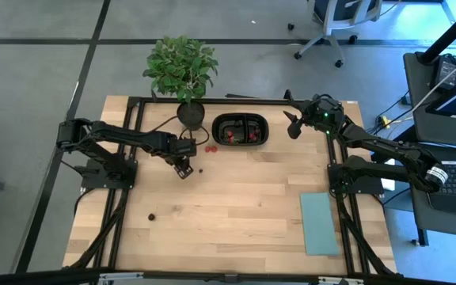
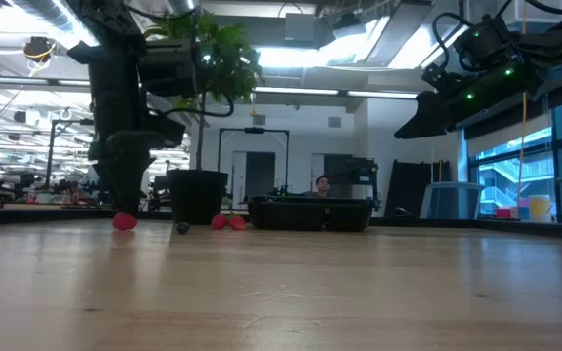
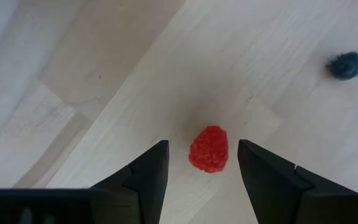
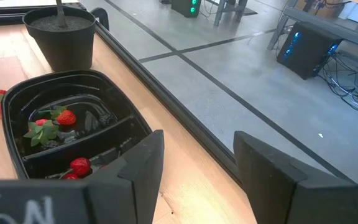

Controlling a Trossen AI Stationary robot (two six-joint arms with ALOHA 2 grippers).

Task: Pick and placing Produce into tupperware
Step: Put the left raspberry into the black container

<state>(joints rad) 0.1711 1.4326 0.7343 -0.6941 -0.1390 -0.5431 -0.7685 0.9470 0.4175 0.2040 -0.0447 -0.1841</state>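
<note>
The left pincer (image 3: pixel 201 171) hangs spread over a red berry (image 3: pixel 209 149) lying on the worktop (image 1: pixel 236 198), at about 8 o'clock from the black tray (image 1: pixel 241 130). The right pincer (image 1: pixel 292 125) waits spread and empty at the tray's 3 o'clock. Red pieces (image 4: pixel 66 117) lie in the tray.

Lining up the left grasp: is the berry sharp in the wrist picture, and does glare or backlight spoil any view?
Left wrist view: the raspberry is sharp between the open left gripper, soft shadow around it; the dark berry looks blurred. Low view: ceiling lights and windows backlight both arms into silhouettes. Right wrist view: the black tray shows glossy reflections.
</note>
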